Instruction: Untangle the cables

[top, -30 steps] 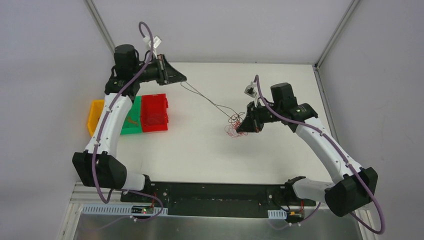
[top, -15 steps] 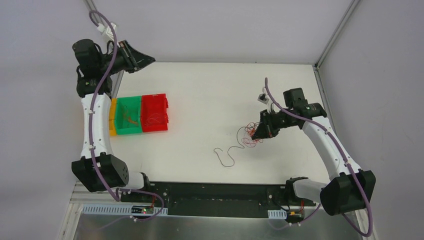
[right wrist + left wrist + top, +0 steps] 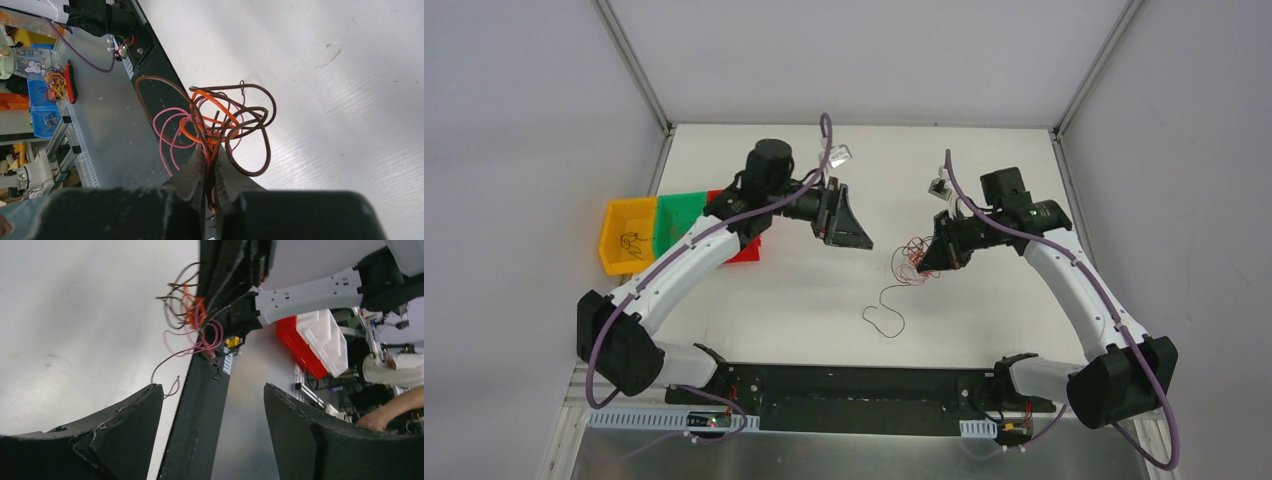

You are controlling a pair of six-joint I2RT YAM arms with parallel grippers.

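Cables: clump of thin curly brown, orange, pink wires (image 3: 220,127) | pinched in clamped right gripper (image 3: 210,170) over white table (image 3: 804,290), right of centre | left gripper (image 3: 212,395) wide, empty, facing clump | step: likely strand extraction | next: nip one outer loop, draw away.

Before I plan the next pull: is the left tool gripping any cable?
No, the left tool stands wide open with nothing in it, as its own wrist view shows.
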